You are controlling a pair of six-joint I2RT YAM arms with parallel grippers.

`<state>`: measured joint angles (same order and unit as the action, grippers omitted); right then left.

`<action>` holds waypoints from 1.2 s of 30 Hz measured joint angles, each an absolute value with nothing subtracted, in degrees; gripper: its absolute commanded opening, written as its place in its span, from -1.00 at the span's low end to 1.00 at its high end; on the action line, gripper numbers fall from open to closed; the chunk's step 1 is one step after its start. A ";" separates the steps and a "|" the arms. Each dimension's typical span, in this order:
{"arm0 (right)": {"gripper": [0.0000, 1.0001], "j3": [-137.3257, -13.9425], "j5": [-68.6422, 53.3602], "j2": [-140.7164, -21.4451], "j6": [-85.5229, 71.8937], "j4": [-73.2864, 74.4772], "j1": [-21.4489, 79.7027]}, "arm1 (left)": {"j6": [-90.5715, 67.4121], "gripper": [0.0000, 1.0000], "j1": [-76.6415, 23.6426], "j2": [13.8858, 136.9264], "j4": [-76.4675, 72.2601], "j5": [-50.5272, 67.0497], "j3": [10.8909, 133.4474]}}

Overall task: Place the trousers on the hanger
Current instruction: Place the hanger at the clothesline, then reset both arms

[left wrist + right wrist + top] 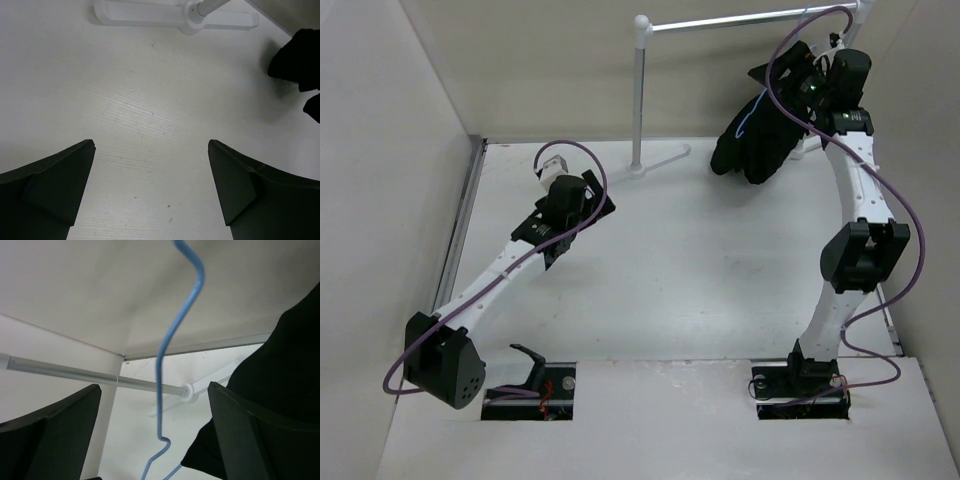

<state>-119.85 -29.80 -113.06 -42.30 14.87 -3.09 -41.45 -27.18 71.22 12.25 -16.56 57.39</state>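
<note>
When reading the top external view, locate the trousers [760,130] as a bunched black mass at the far right, hanging beside the right end of the white garment rack [641,95], lower end near the far edge of the table [700,270]. Note a short stretch of the hanger [747,125], a thin blue line against the fabric. Find the right gripper [798,82] raised against the top of the trousers, just below the rack bar; jaw state not readable from above. Find the left gripper [578,212] low over the table at centre left, well apart from the trousers. Turning to the left wrist view, confirm the left gripper [151,143] released, jaws spread wide above the table [150,90]; note the rack foot [145,12] along the top edge and a corner of the trousers [300,52] at the right edge. Turning to the right wrist view, confirm the right gripper [155,386] likewise released, jaws spread wide, the hanger [159,390] wire running down the gap, clear of both fingers. Note the curved hook at the top, the trousers [285,380] behind the right finger, and the garment rack [65,372] tube crossing behind the wire.
</note>
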 measured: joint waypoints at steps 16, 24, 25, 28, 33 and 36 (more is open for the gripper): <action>1.00 -75.20 -14.31 -75.72 -41.43 6.90 -4.19 | -41.08 1.00 -29.17 80.79 14.13 -14.35 66.87; 1.00 -45.10 1.91 -59.33 -44.21 12.64 -6.07 | -39.29 1.00 -34.44 92.95 20.14 -13.28 73.95; 1.00 -42.44 3.22 -58.17 -44.51 14.22 -5.96 | -39.03 1.00 -35.03 94.32 20.78 -13.06 74.65; 1.00 -35.70 6.26 -54.02 -45.54 18.28 -4.84 | -38.28 1.00 -36.60 97.30 22.15 -12.40 75.77; 1.00 -31.31 8.19 -48.75 -46.78 21.45 -3.55 | -37.50 1.00 -38.30 99.39 23.07 -11.14 76.27; 1.00 -31.35 8.67 -48.73 -46.72 21.45 -4.51 | -37.26 1.00 -38.59 100.22 23.00 -10.33 77.19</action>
